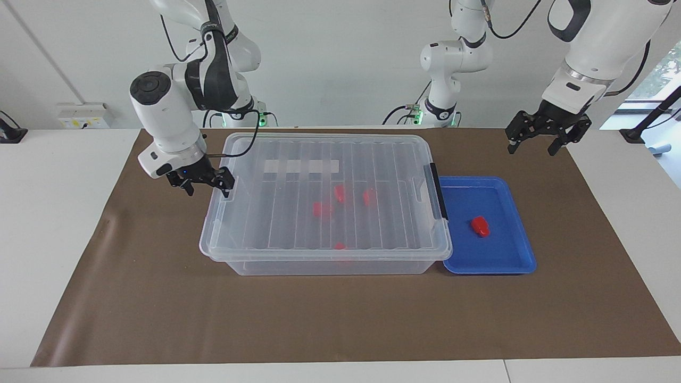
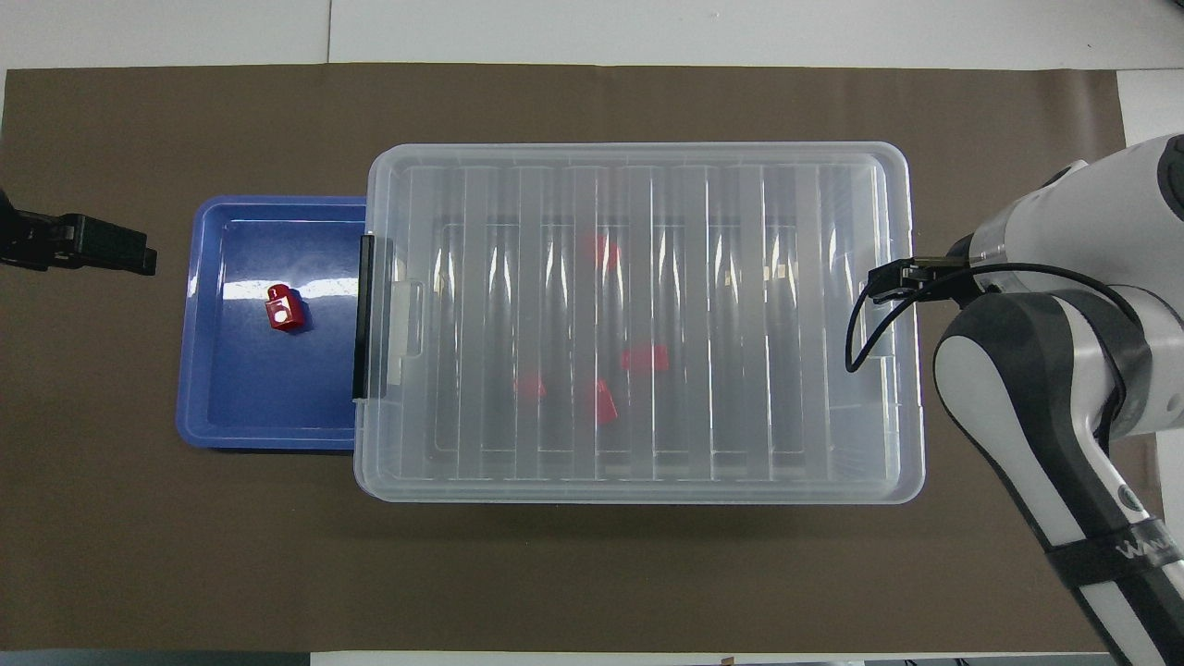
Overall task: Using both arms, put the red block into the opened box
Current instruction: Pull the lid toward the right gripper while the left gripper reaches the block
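The red block (image 1: 480,226) (image 2: 284,308) lies alone in a shallow blue tray (image 1: 512,258) (image 2: 231,412). Beside the tray stands the clear box (image 1: 266,260) (image 2: 638,481) with its ribbed lid (image 1: 298,223) lying on it. A black latch (image 1: 437,191) (image 2: 363,316) faces the tray. Several red pieces show through the lid. My right gripper (image 1: 208,187) is open at the box's end rim toward the right arm's end; whether it touches is unclear. My left gripper (image 1: 532,146) (image 2: 55,250) hangs open and holds nothing, over the mat beside the tray.
A brown mat (image 1: 340,319) (image 2: 592,573) covers the table's middle, with white tabletop (image 1: 48,223) around it. The right arm's forearm (image 2: 1064,388) reaches over the mat beside the box. A white label strip (image 1: 300,166) sits on the lid.
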Controlling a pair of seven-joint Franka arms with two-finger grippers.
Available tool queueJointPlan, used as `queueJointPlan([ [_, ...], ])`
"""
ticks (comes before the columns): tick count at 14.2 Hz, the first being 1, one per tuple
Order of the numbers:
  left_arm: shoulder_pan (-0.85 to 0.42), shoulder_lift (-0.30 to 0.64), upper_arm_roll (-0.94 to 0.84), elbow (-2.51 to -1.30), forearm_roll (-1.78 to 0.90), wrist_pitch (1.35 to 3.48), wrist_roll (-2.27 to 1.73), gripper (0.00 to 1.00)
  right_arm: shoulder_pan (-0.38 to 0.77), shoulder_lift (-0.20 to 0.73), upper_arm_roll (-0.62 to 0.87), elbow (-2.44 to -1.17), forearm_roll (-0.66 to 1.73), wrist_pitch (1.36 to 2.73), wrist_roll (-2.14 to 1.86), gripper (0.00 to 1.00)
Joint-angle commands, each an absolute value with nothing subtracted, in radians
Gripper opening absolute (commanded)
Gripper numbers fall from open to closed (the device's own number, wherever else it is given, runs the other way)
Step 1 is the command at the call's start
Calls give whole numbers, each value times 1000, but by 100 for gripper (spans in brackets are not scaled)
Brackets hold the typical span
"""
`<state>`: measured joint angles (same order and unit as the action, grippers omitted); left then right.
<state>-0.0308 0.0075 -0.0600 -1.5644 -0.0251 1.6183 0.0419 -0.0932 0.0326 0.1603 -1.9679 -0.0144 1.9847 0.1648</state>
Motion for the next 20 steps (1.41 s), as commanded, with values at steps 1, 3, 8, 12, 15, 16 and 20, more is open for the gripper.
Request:
queueJointPlan([
  [1,-20,32,-63,-1585,-37,1666,61,100,-110,6,147,-2003,0,2013,117,100],
  [3,-18,63,-63,-1589,-37,1713,61,100,-120,8,137,-2002,0,2013,83,100],
  [8,-28,176,-60,-1630,-34,1843,51,100,-129,9,92,-2000,-2,2013,-1,100],
  [12,-29,173,-61,-1850,-34,2087,-6,100,-129,9,48,-2000,-2,2016,-73,100],
  [15,-26,170,-61,-1948,-34,2207,-51,100,-129,11,23,-1999,-2,2022,-118,100],
  [16,-25,172,-61,-1980,-34,2236,-51,100,-129,11,17,-1999,-2,2022,-130,100],
  [20,-26,169,-61,-2066,-34,2272,-103,100,-129,15,-21,-1991,-2,2022,-204,100],
])
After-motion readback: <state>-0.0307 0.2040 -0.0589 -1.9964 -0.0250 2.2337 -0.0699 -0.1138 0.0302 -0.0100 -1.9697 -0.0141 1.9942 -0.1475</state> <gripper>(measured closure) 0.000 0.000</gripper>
